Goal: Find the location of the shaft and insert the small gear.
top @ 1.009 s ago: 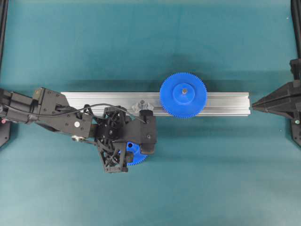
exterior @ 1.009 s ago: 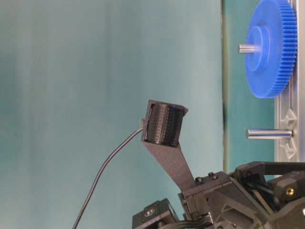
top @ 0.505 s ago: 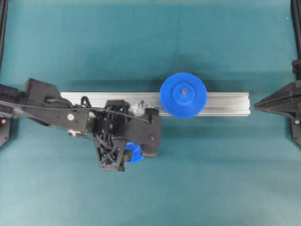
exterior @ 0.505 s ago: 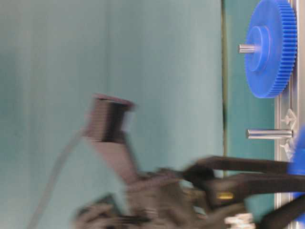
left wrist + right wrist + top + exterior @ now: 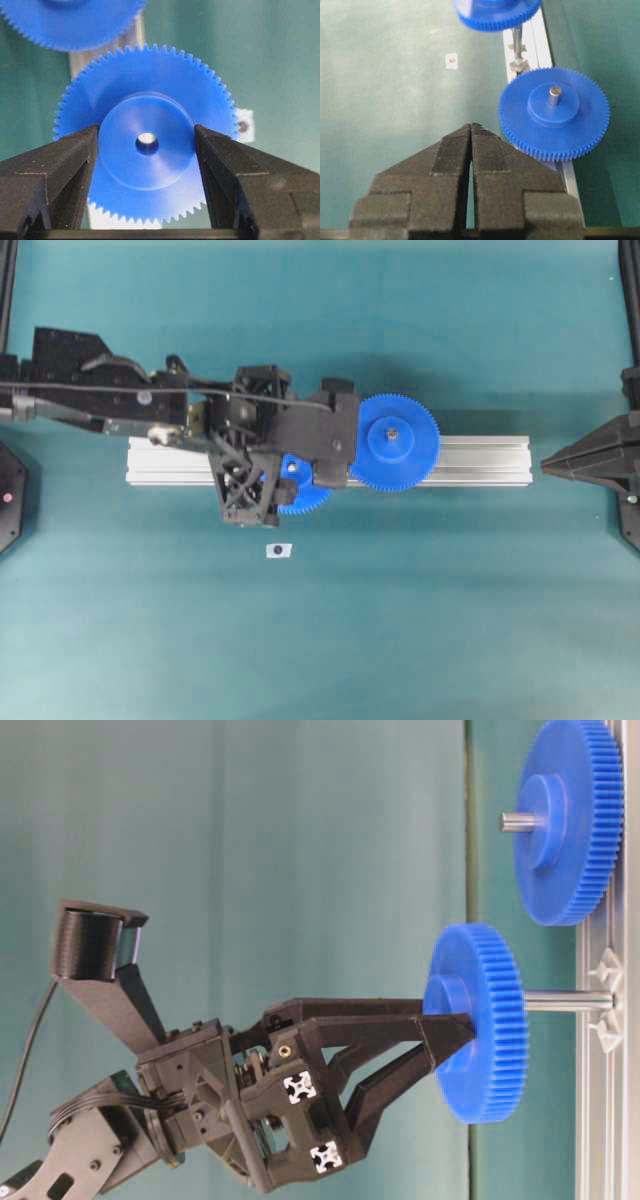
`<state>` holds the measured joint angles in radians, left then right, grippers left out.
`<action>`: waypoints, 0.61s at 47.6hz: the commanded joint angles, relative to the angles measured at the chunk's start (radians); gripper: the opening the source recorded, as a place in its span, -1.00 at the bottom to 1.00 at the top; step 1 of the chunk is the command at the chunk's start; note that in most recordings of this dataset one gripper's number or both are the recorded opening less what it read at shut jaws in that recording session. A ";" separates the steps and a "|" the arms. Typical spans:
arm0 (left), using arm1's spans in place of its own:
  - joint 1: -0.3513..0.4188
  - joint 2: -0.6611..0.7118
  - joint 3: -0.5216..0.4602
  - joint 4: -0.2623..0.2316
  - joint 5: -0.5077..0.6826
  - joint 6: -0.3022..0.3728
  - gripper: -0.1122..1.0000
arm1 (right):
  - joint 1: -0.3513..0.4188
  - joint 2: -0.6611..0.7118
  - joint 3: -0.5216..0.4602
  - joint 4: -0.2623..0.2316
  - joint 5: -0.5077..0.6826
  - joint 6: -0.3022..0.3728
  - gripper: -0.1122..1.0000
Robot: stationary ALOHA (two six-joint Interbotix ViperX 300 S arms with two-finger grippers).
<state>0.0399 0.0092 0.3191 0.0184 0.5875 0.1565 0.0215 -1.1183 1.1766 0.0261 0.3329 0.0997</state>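
My left gripper (image 5: 447, 1017) is shut on the raised hub of the small gear (image 5: 478, 1020), a blue toothed disc. The gear sits over the top of the shaft (image 5: 566, 1002), a thin silvery peg standing on the rail, and is held well above the rail. In the left wrist view the fingers (image 5: 75, 160) clamp both sides of the hub (image 5: 146, 165), and the shaft's shiny end shows inside the centre hole. In the overhead view the small gear (image 5: 303, 495) is half hidden under the left arm. My right gripper (image 5: 471, 126) is shut and empty, parked at the right edge (image 5: 546, 465).
The larger blue gear (image 5: 398, 443) with a grey pin (image 5: 554, 95) sits on the long aluminium rail (image 5: 480, 460), its teeth close to the small gear's. A small white tag (image 5: 278, 550) lies on the teal table in front of the rail.
My left arm has lifted the small gear off the table and carried it back over the rail onto the shaft. The white tag has come into view. The right arm has not moved.
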 commanded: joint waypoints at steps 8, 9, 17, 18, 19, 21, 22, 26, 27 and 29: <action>0.026 0.014 -0.025 0.003 -0.015 0.032 0.35 | 0.003 -0.014 -0.002 0.002 -0.009 0.009 -0.75; 0.026 0.017 -0.025 0.003 -0.020 0.032 0.35 | 0.003 -0.017 0.000 0.002 -0.009 0.009 -0.75; 0.029 0.046 -0.020 0.003 -0.044 0.034 0.35 | 0.002 -0.031 0.008 0.002 -0.009 0.009 -0.75; 0.031 0.051 -0.018 0.002 -0.046 0.034 0.35 | 0.002 -0.032 0.009 0.002 -0.009 0.009 -0.75; 0.032 0.054 -0.018 0.002 -0.046 0.034 0.35 | 0.002 -0.034 0.009 0.002 -0.009 0.009 -0.75; 0.035 0.058 -0.018 0.003 -0.051 0.034 0.35 | -0.002 -0.034 0.009 0.002 -0.009 0.009 -0.75; 0.035 0.060 -0.018 0.003 -0.052 0.034 0.35 | -0.002 -0.034 0.008 0.002 -0.009 0.009 -0.75; 0.040 0.067 -0.018 0.003 -0.058 0.034 0.35 | -0.003 -0.034 0.009 0.002 -0.008 0.009 -0.75; 0.043 0.071 -0.018 0.002 -0.060 0.034 0.35 | -0.003 -0.034 0.009 0.002 -0.008 0.009 -0.75; 0.044 0.072 -0.018 0.003 -0.064 0.034 0.35 | -0.003 -0.034 0.009 0.002 -0.008 0.009 -0.75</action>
<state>0.0736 0.0890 0.3160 0.0184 0.5323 0.1917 0.0215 -1.1597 1.1965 0.0261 0.3313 0.0997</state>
